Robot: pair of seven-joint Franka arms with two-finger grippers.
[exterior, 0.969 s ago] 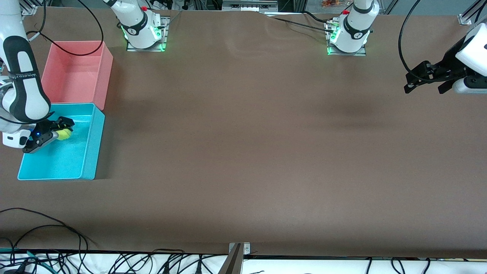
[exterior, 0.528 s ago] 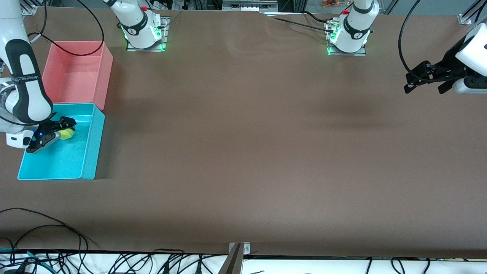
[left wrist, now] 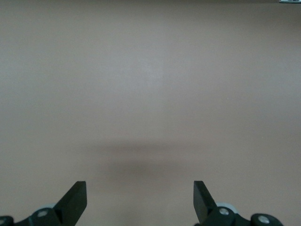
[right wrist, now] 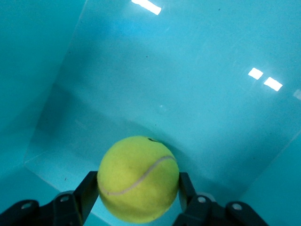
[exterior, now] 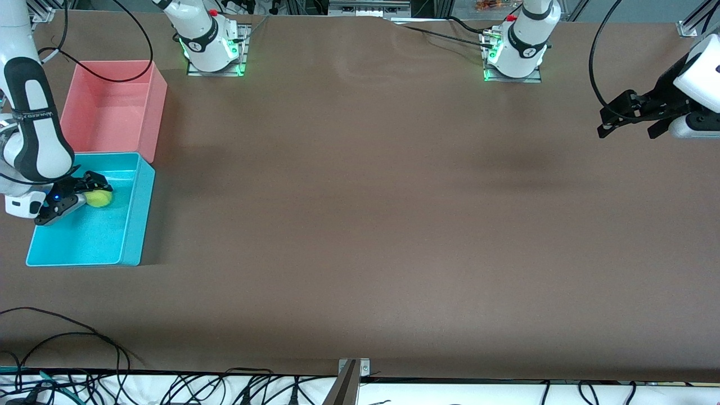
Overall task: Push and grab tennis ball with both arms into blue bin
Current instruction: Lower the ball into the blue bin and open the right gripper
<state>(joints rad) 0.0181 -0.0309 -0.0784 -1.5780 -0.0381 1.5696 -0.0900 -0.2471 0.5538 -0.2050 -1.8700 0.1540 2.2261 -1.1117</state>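
Robotics lab bench setup. 2 white jointed arms (exterior: 35, 129) are bolted on metal base plates (exterior: 216, 67) with green status lights to a wide brown worktop (exterior: 360, 225). Aluminium framing (exterior: 42, 14) stands at the edges, and loose black cables (exterior: 67, 337) trail along the front.

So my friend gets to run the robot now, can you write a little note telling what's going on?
Right gripper: inside the blue bin, fingers either side of the tennis ball; whether they are letting go is hard to tell.
Left gripper: open, holding nothing, waiting above the bare table at the left arm's end.
Things: the ball is within the bin's walls; whether it rests on the floor yet is unclear. The pink bin sits beside the blue one, farther from the front camera.
Done: ball carried into the bin.
Left: let go fully and lift the right arm out.
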